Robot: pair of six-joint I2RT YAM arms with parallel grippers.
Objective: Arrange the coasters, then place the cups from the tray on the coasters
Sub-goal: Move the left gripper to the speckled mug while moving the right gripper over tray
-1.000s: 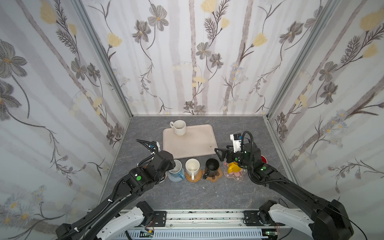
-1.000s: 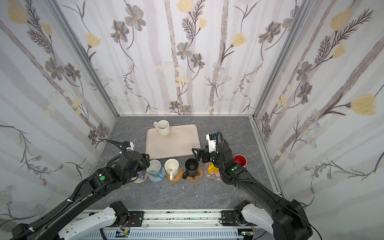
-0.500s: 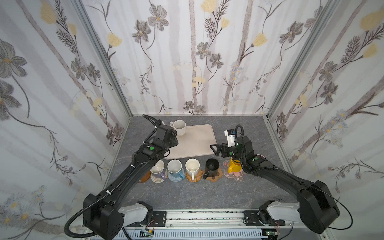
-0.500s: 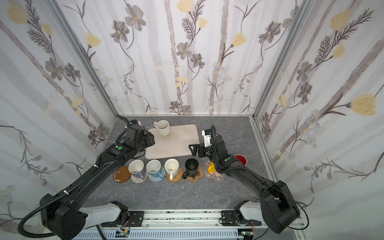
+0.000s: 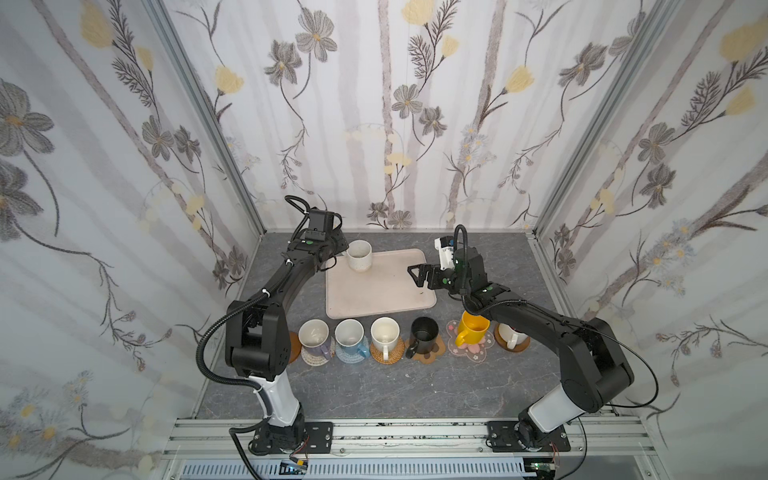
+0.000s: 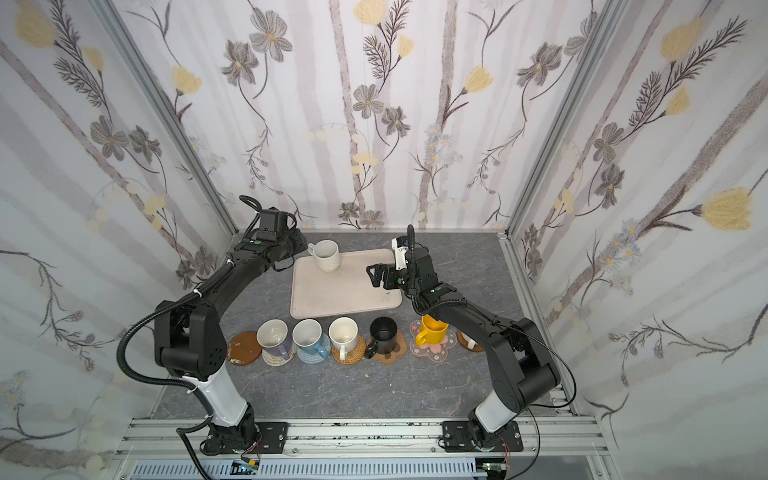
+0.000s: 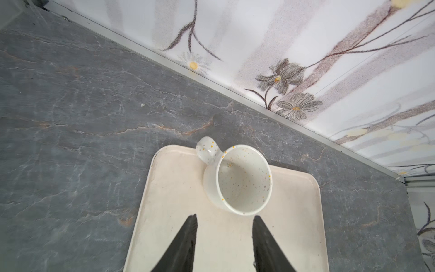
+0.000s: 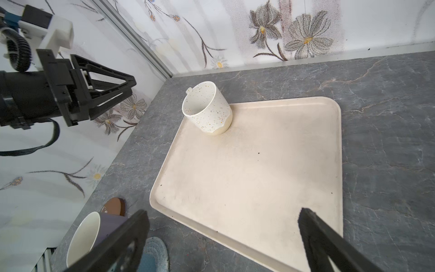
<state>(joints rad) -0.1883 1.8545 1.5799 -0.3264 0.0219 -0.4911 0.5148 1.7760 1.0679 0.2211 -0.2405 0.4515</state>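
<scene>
One speckled cream cup (image 5: 359,255) (image 7: 242,181) (image 8: 207,108) stands upright in the far left corner of the beige tray (image 5: 380,291) (image 6: 345,291). My left gripper (image 7: 225,216) (image 5: 337,248) hovers just beside it, open, with nothing between the fingers. My right gripper (image 8: 223,210) (image 5: 417,275) is wide open and empty above the tray's right edge. In front of the tray runs a row of coasters bearing cups: lavender (image 5: 314,334), light blue (image 5: 350,332), cream (image 5: 384,330), black (image 5: 424,330), yellow (image 5: 471,328) and a white one (image 5: 511,336) half hidden by the right arm.
A bare brown wooden coaster (image 6: 244,348) lies at the row's left end, close to the left arm's elbow. Flowered walls close the grey table (image 5: 374,390) on three sides. The right arm's forearm (image 5: 536,316) hangs over the row's right end.
The left arm swung from the row of cups back to the tray's far corner, and its jaws narrowed. The right gripper rose from the yellow cup to the tray's right edge.
</scene>
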